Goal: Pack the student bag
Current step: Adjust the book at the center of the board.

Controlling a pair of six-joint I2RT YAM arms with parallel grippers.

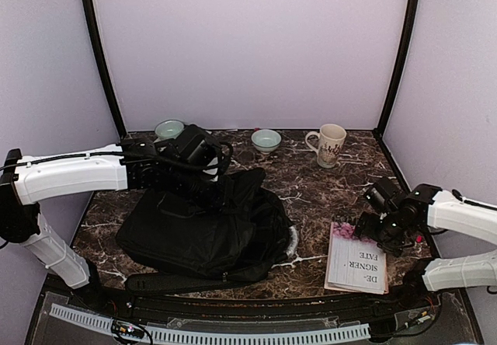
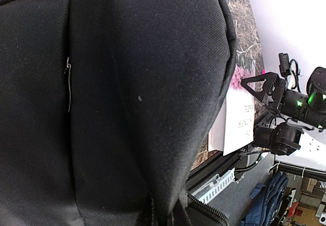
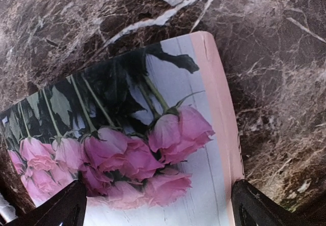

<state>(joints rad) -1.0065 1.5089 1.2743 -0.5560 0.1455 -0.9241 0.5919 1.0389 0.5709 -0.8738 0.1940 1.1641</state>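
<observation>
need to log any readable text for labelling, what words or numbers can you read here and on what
"DE- SIGNER FATE": on the white cover of the book, upside down in the top view.
On the mug: a dark pattern, too blurred to read as words.
On the student bag: no text seen.

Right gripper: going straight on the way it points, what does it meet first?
The book, most likely: in the wrist view the open right gripper is aimed at its rose-printed cover, near the corner. The gap to it is unclear.
</observation>
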